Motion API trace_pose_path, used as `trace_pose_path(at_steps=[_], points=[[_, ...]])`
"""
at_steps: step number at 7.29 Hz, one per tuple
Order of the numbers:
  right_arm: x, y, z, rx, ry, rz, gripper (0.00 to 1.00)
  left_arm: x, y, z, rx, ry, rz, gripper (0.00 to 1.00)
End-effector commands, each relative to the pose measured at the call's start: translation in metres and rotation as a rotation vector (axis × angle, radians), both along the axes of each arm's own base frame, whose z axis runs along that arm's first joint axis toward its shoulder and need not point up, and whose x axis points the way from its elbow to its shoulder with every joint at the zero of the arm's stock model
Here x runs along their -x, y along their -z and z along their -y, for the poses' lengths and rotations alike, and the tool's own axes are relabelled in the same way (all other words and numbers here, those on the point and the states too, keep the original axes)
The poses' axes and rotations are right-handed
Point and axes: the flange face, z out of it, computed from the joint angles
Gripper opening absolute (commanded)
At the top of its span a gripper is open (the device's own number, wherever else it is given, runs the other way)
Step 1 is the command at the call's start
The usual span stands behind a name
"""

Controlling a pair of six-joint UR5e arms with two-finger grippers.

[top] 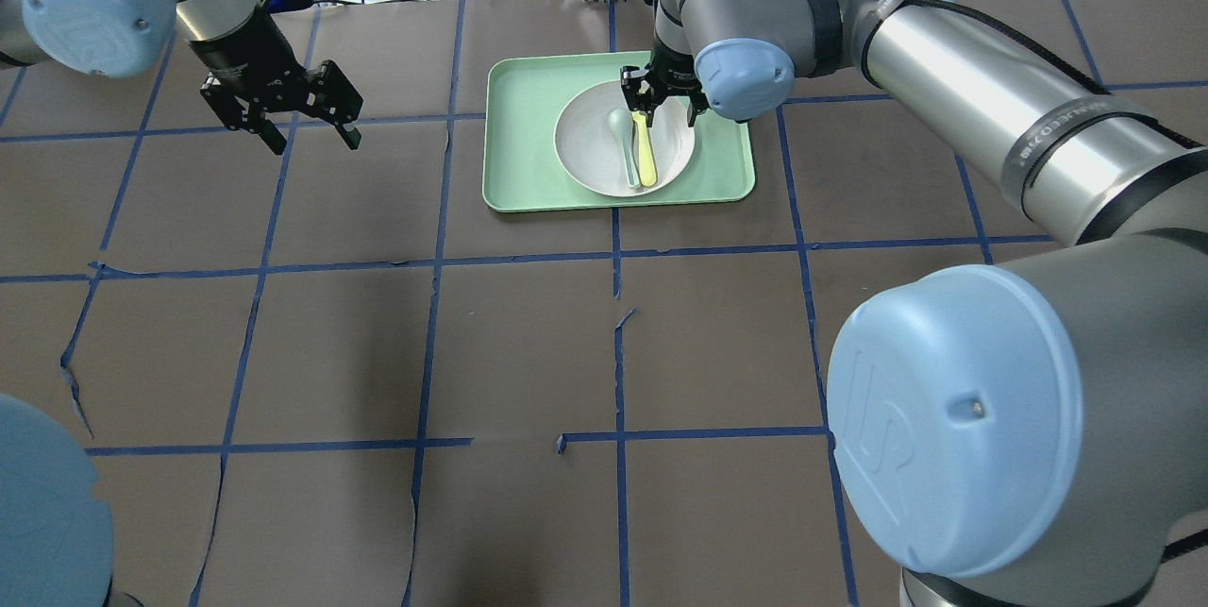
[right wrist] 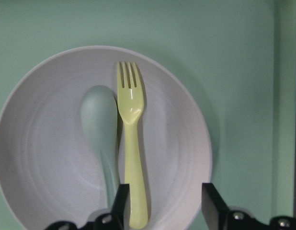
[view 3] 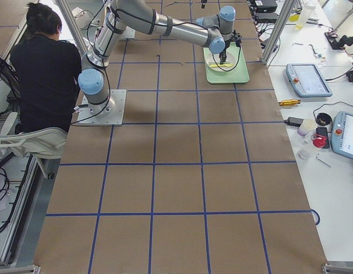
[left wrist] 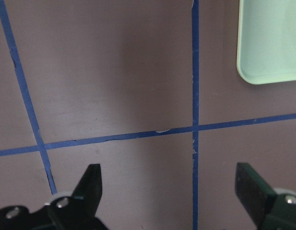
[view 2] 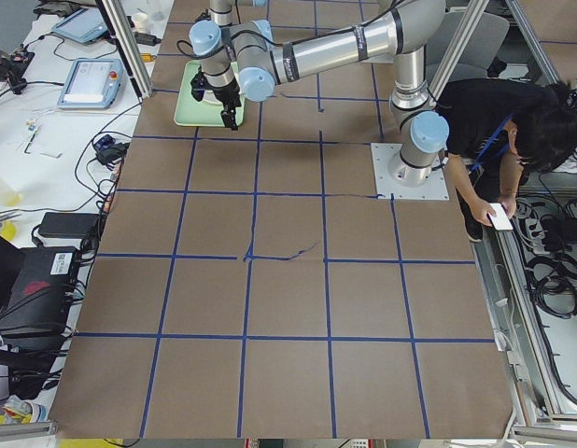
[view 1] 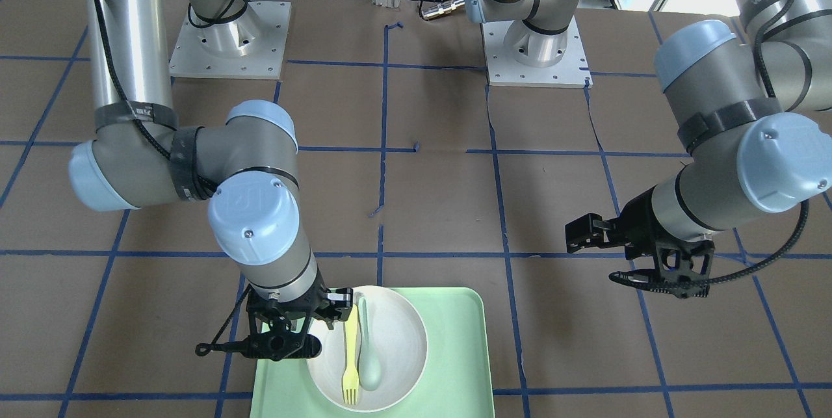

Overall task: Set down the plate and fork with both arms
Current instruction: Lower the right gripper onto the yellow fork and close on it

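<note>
Left spread wide, right half open: left pincer (left wrist: 170,181) above the table (left wrist: 114,72), right pincer (right wrist: 165,197), per its wrist view alone, straddling the fork (right wrist: 132,143).

Around me: tray (view 1: 458,333), spoon (view 1: 371,366), taped table (view 1: 442,210).
The mint-green tray sits bottom centre in the front view, the grey-green spoon inside its outline; blue tape lines grid the brown table.
</note>
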Motion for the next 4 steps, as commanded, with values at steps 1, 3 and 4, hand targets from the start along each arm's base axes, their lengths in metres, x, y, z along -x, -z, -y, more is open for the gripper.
trace_pose_path(at_steps=[1, 3, 4], points=[[-0.0074, 0.0332, 0.0054, -0.011, -0.010, 0.003, 0.58, -0.0007, 0.0022, -0.0050, -0.005, -0.002, -0.001, 1.00], [-0.0077, 0.0388, 0.0059, -0.017, -0.013, 0.003, 0.55, -0.0017, 0.0021, -0.0048, -0.004, -0.004, 0.000, 1.00], [-0.0077, 0.0399, 0.0059, -0.019, -0.013, 0.003, 0.56, -0.0017, 0.0021, -0.0048, -0.004, -0.004, 0.000, 1.00]])
